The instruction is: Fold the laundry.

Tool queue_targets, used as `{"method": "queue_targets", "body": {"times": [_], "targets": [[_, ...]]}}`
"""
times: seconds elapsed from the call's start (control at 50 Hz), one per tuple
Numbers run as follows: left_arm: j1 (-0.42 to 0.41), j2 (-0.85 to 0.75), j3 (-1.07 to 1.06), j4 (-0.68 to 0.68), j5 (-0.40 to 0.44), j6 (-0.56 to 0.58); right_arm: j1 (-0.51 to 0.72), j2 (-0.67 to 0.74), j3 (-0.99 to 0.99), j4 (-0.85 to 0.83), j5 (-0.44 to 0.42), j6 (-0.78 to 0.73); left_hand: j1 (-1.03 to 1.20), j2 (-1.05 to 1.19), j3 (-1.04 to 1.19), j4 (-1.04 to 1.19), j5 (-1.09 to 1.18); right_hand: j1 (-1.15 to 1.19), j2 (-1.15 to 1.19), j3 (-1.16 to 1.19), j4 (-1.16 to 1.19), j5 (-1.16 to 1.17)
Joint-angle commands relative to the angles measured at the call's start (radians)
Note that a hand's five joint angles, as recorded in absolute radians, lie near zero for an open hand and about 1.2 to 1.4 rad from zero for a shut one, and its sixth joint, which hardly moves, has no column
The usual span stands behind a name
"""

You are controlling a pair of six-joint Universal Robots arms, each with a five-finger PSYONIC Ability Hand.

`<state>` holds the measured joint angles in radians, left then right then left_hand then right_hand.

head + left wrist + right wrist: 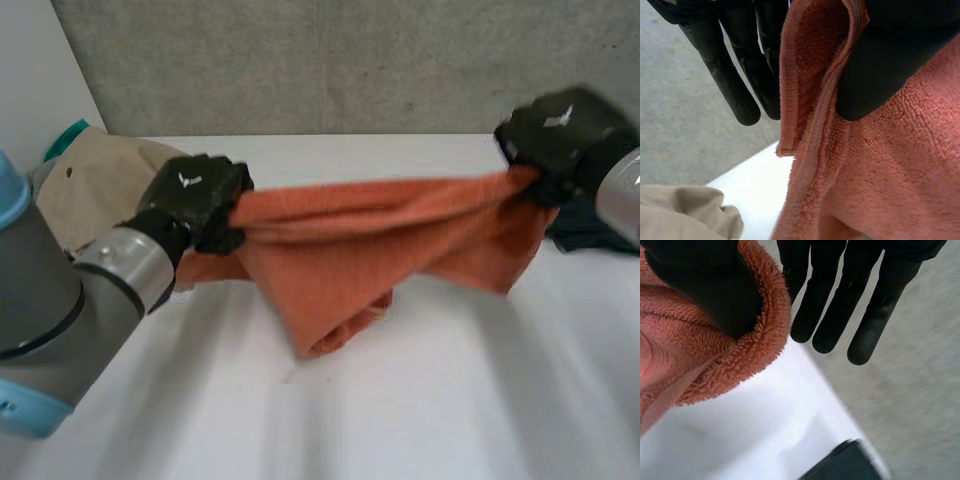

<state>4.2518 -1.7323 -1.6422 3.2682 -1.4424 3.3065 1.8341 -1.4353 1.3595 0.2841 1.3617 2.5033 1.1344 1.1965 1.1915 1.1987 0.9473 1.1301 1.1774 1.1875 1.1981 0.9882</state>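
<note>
The white worktop (420, 400) runs from the near edge back to a grey wall (330, 60). Above it an orange towel (380, 235) is held between the two arms. Its upper edge is drawn almost straight from one side to the other, and the rest sags in a bunched, folded point below the middle. Whether that lowest fold touches the worktop cannot be told.

A beige garment (90, 185) lies crumpled at the far left of the worktop, behind the left arm (60, 300). A dark garment (590, 235) lies at the far right, just below the right wrist.

The left robot hand (190, 195) grips the towel's left end. In its wrist view the thumb presses the hemmed edge of the terry cloth from one side, and the fingers (740, 80) reach out straight on the other side of the cloth. The right robot hand (555, 135) holds the towel's right end, which is gathered into a tight bunch. In its wrist view the cloth curls round the thumb and the fingers (827, 310) are straight just beside it.

A teal item (65, 135) peeks out behind the beige garment.
</note>
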Motion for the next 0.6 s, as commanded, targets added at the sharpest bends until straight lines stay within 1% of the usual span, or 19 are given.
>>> {"method": "queue_targets", "body": {"times": [0.02,0.04,0.08,0.1,0.12,0.2,0.26,0.28,0.3,0.34,0.36,0.42,0.44,0.5,0.56,0.6], "targets": [[0.003,-0.145,-0.022,0.019,0.014,0.008,0.010,0.169,0.069,-0.049,0.002,0.037,0.262,0.200,0.205,0.198,0.274,0.266,0.219,0.209,0.198,0.234],[0.005,-0.198,0.001,0.024,0.013,0.013,0.010,0.189,0.070,-0.063,0.002,0.046,0.262,0.200,0.205,0.198,0.274,0.266,0.219,0.209,0.198,0.234],[0.003,-0.251,0.034,0.028,0.008,0.022,0.010,0.226,0.070,-0.094,0.010,0.065,0.262,0.200,0.205,0.198,0.274,0.266,0.219,0.209,0.198,0.234],[0.003,-0.277,0.051,0.028,0.005,0.028,0.010,0.258,0.067,-0.124,0.026,0.083,0.262,0.200,0.205,0.198,0.274,0.266,0.219,0.209,0.198,0.234],[0.002,-0.324,0.085,0.024,0.001,0.044,0.011,0.272,0.063,-0.138,0.036,0.089,0.120,0.058,0.063,0.056,0.132,0.266,0.219,0.209,0.198,0.234],[-0.003,-0.387,0.143,0.015,-0.025,0.083,0.010,0.312,0.049,-0.189,0.094,0.103,-0.403,-0.465,-0.460,-0.467,-0.390,0.266,0.219,0.209,0.198,0.234],[-0.004,-0.385,0.147,0.015,-0.055,0.099,0.010,0.320,0.049,-0.207,0.120,0.104,-0.504,-0.566,-0.561,-0.568,-0.491,0.266,0.219,0.209,0.198,0.234],[-0.006,-0.371,0.142,0.013,-0.079,0.105,0.010,0.322,0.049,-0.210,0.125,0.104,-0.609,-0.671,-0.666,-0.673,-0.596,0.266,0.219,0.209,0.198,0.234],[-0.006,-0.357,0.136,0.013,-0.094,0.107,0.010,0.323,0.052,-0.212,0.125,0.104,-0.653,-0.715,-0.710,-0.718,-0.641,0.266,0.219,0.209,0.198,0.234],[-0.004,-0.316,0.116,0.010,-0.125,0.107,0.010,0.323,0.062,-0.215,0.125,0.106,-0.692,-0.754,-0.749,-0.756,-0.679,0.266,0.219,0.209,0.198,0.234],[-0.004,-0.268,0.084,0.008,-0.157,0.105,0.010,0.323,0.066,-0.217,0.125,0.106,-0.701,-0.763,-0.758,-0.765,-0.688,0.266,0.219,0.209,0.198,0.234],[-0.004,-0.189,0.012,0.011,-0.194,0.105,0.008,0.325,0.070,-0.223,0.125,0.106,-0.739,-0.801,-0.796,-0.803,-0.726,0.266,0.219,0.209,0.198,0.234],[-0.004,-0.127,-0.040,0.022,-0.211,0.105,0.008,0.326,0.070,-0.223,0.125,0.106,-0.748,-0.810,-0.805,-0.812,-0.735,0.266,0.219,0.209,0.198,0.234],[-0.003,-0.009,-0.129,0.039,-0.219,0.091,0.010,0.325,0.075,-0.224,0.125,0.108,-0.739,-0.801,-0.796,-0.803,-0.726,0.266,0.219,0.209,0.198,0.234],[-0.004,0.069,-0.198,0.054,-0.217,0.091,0.010,0.325,0.078,-0.226,0.125,0.108,-0.689,-0.751,-0.746,-0.754,-0.677,0.266,0.219,0.209,0.198,0.234],[-0.004,0.088,-0.228,0.056,-0.216,0.088,0.011,0.325,0.081,-0.229,0.126,0.108,-0.660,-0.722,-0.717,-0.724,-0.647,0.266,0.219,0.209,0.198,0.234]]}}
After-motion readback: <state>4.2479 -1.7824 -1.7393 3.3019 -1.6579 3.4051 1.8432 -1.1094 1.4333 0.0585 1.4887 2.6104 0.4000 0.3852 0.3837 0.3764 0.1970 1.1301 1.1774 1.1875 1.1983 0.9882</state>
